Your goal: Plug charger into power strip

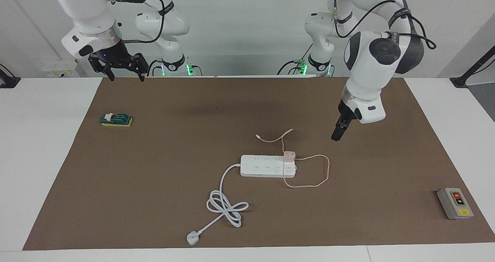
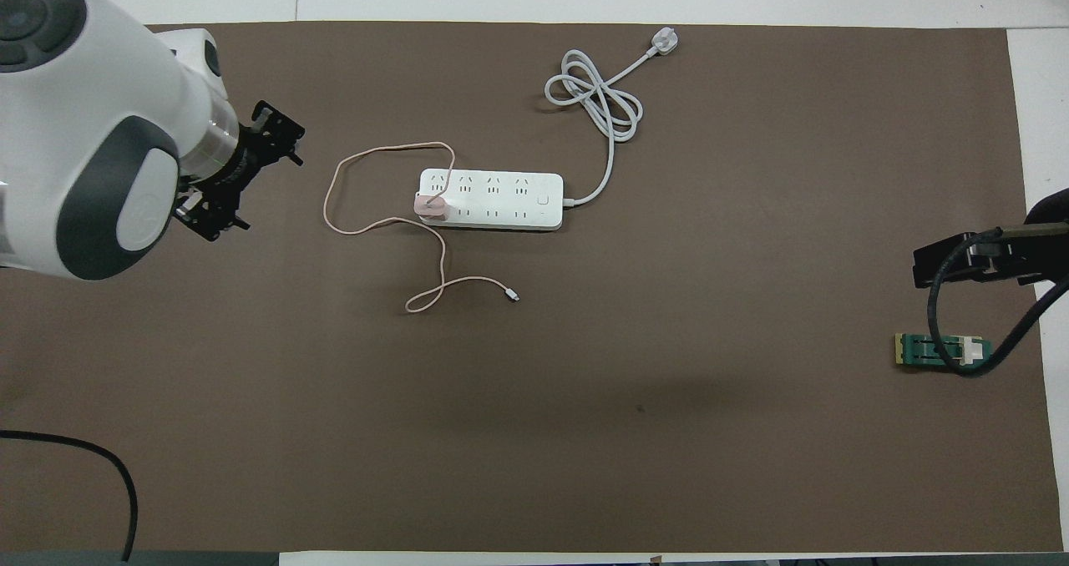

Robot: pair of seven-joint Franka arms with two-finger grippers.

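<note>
The charger (image 1: 289, 155) is seated on the power strip (image 1: 267, 165). Both pincers, left (image 1: 335, 135) and right (image 1: 123, 74), are spread and empty. A half-seated charger, if left untested, could tilt loose; its slack cable (image 1: 321, 173) could be snagged.

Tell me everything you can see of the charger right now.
The charger is a small pale pink cube, plastic by its look, seated upright on the power strip at its end toward the left arm, prongs hidden. Its thin pink cable loops over the brown mat and ends in a small connector nearer the robots. Neither gripper touches it.
</note>
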